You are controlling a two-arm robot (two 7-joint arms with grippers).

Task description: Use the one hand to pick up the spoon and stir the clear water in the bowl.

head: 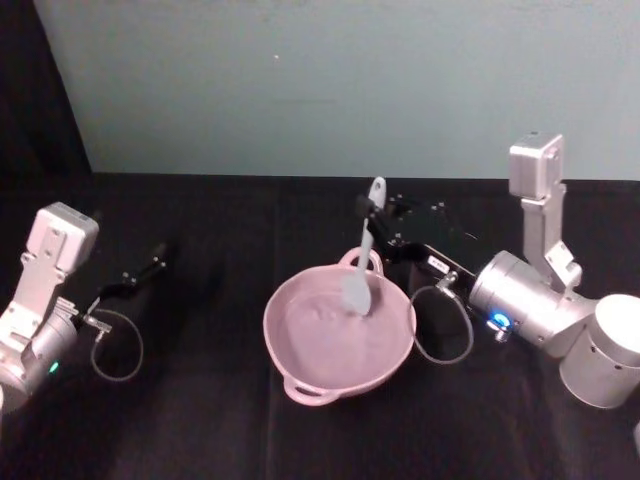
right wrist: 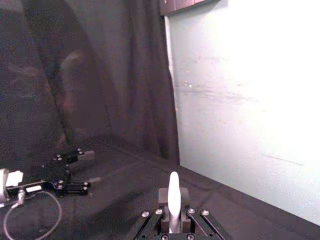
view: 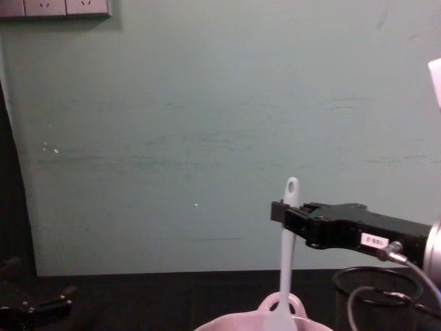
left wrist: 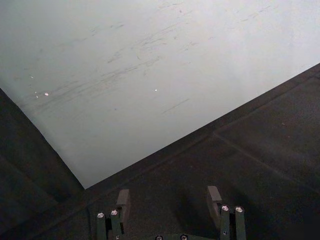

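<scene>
Over bowl (head: 285,372), right tool (head: 372,215) pinches spoon (head: 362,262) handle; left tool (head: 158,255) idle.

Wall (right wrist: 260,100) glares white at 2 o'clock in right wrist view. Curtain (right wrist: 75,75) dark at 10 o'clock. Head view dim: black table (head: 200,400) eats light, shadows lost. Bowl (head: 268,325) and spoon (head: 366,245) stand out pale. Chest view wall even, soft light.

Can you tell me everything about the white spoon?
The spoon is white and looks like plastic, with a long slim handle, an oval hole at the top end and a flat head. It stands nearly upright. The right gripper pinches its upper handle, and its head dips into the pink bowl.
</scene>
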